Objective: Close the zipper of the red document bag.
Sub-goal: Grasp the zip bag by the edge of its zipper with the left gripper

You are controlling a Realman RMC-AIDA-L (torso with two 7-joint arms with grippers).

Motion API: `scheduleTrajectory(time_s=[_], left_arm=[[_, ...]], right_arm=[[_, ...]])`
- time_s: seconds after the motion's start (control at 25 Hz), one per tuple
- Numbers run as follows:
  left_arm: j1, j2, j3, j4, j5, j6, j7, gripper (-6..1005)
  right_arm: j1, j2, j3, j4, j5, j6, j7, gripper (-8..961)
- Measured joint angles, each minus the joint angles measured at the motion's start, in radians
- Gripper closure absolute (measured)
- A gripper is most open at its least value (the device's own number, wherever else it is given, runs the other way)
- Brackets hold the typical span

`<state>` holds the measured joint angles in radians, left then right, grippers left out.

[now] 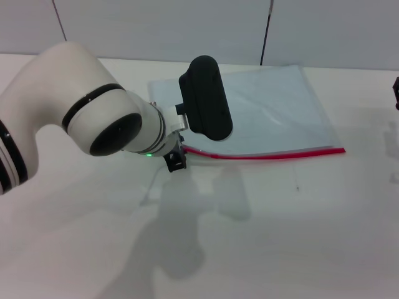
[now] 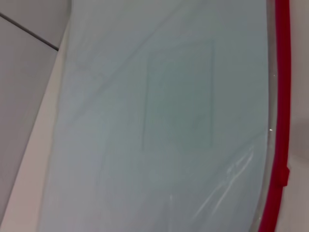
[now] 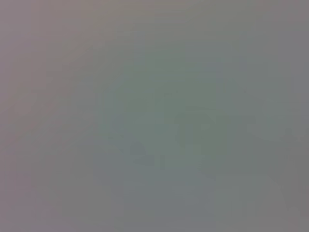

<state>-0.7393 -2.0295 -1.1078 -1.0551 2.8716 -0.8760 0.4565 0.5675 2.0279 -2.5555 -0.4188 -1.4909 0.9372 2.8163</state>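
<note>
Left gripper (image 1: 176, 159), its finger state impossible to tell, hangs over the left end of the zipper (image 1: 265, 154) on the near edge of the red document bag (image 1: 274, 112), seemingly about to catch the slider, then draw it along.
</note>
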Motion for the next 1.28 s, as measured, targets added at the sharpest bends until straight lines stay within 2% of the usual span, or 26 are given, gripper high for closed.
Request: scheduleTrajectory(time_s=[0.04, 0.16, 0.56, 0.96, 1.08, 1.2, 1.28], left_arm=[[0.0, 0.0, 0.0, 0.0, 0.0, 0.003, 0.0, 684], [0.0, 0.0, 0.0, 0.0, 0.0, 0.015, -0.003, 804], [0.01, -0.001, 0.0, -0.025, 0.0, 0.049, -0.05, 891], [0.071, 0.0, 0.018, -0.154, 0.0, 0.026, -0.064, 931], [0.113, 0.002, 0.013, -0.225, 0.0, 0.025, -0.06, 939], [0.151, 0.005, 0.006, -0.303, 0.001, 0.028, -0.049, 945], [0.17, 0.005, 0.002, -0.336, 0.001, 0.033, -0.043, 947]], right_arm=[[0.0, 0.0, 0.0, 0.0, 0.0, 0.0, 0.0, 317], [0.0, 0.0, 0.0, 0.0, 0.0, 0.0, 0.0, 317], [-0.007, 0.001, 0.022, -0.021, 0.0, 0.003, 0.0, 317], [-0.053, -0.009, 0.089, -0.132, -0.002, 0.012, 0.0, 317], [-0.082, -0.029, 0.1, -0.206, -0.01, 0.007, -0.002, 317], [-0.113, -0.083, 0.1, -0.321, -0.033, -0.03, -0.004, 317], [-0.128, -0.13, 0.103, -0.404, -0.057, -0.092, -0.004, 317]])
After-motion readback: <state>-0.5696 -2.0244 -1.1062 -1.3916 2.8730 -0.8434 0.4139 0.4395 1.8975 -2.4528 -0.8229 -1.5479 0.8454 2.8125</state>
